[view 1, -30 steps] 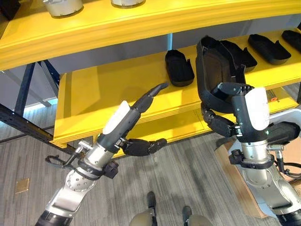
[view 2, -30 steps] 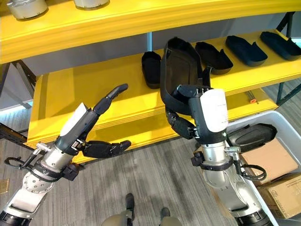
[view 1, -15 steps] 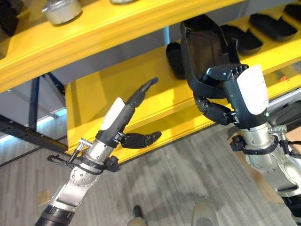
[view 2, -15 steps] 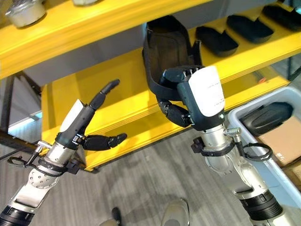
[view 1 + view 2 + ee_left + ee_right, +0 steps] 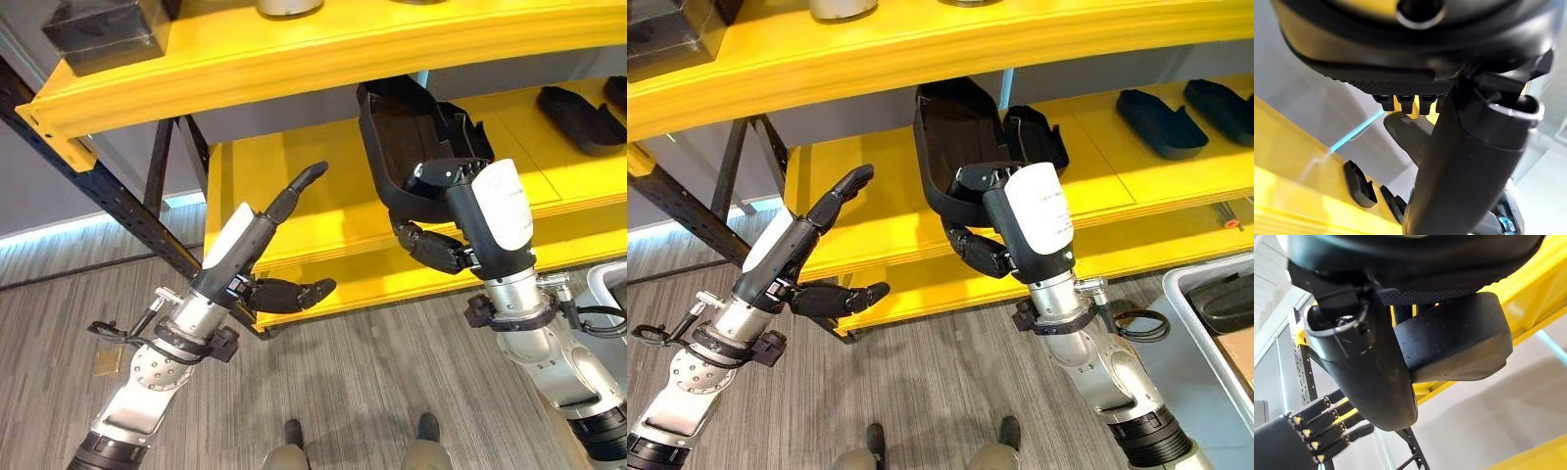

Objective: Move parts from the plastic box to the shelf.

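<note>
right eye view | right hand (image 5: 991, 217) gripping 1 black part (image 5: 950, 137) | left hand (image 5: 808, 257) open, empty | 3 parts on shelf (image 5: 872, 211)

A large black moulded tray-shaped part (image 5: 955, 137) stands before the yellow metal shelf (image 5: 872, 211), left of smaller black parts (image 5: 1161, 122) lying on it; grey canisters (image 5: 841, 8) sit above.

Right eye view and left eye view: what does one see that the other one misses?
The right eye view has more of the white plastic box on the floor with a black part inside.

The left eye view has more of the dark block on the top yellow shelf.

Both share the right robot hand curled round a big black moulded shell part, held tilted over the yellow shelf board, and the left robot hand open, holding nothing.
</note>
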